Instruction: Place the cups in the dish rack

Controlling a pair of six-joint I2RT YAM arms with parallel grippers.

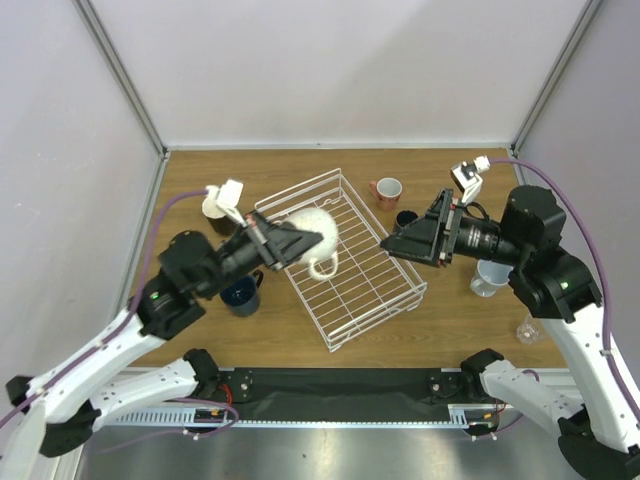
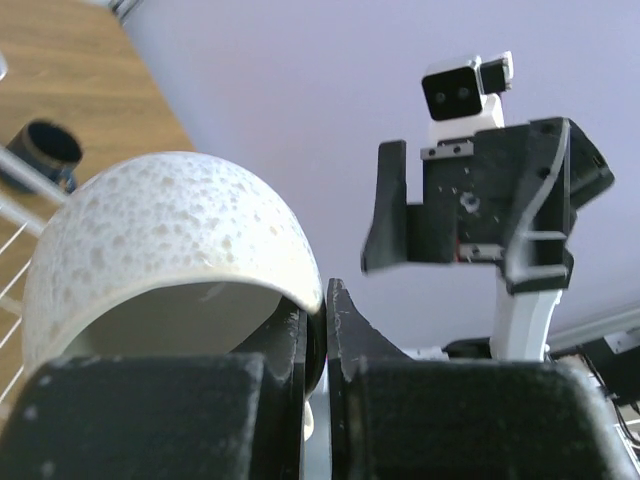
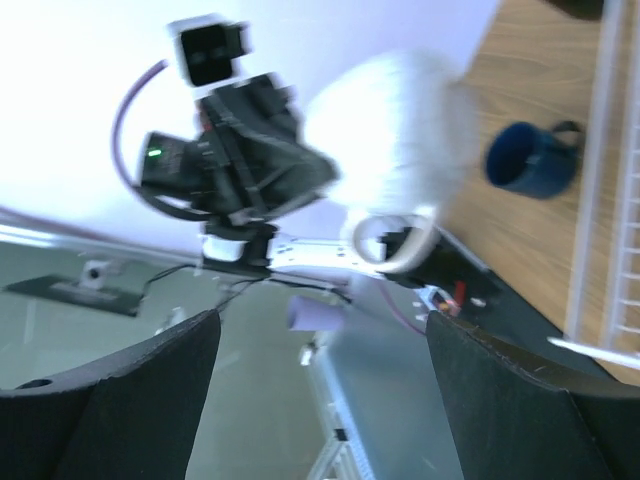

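My left gripper (image 1: pixel 305 243) is shut on the rim of a cream-white speckled mug (image 1: pixel 316 236), held tilted above the middle of the white wire dish rack (image 1: pixel 375 285). In the left wrist view the jaws (image 2: pixel 327 300) pinch the mug's wall (image 2: pixel 160 230). My right gripper (image 1: pixel 385 243) is open and empty at the rack's right edge, facing the held mug (image 3: pixel 395 120); its fingers (image 3: pixel 110 400) stand wide apart. On the table stand a salmon-pink mug (image 1: pixel 387 192), a black mug (image 1: pixel 406 218), a pale grey-blue mug (image 1: pixel 488 277) and a navy mug (image 1: pixel 240 293).
A clear glass (image 1: pixel 530 328) stands at the right near the right arm. The navy mug (image 3: pixel 530 160) and the rack's wires (image 3: pixel 610 200) show in the right wrist view. Grey walls enclose the table on three sides.
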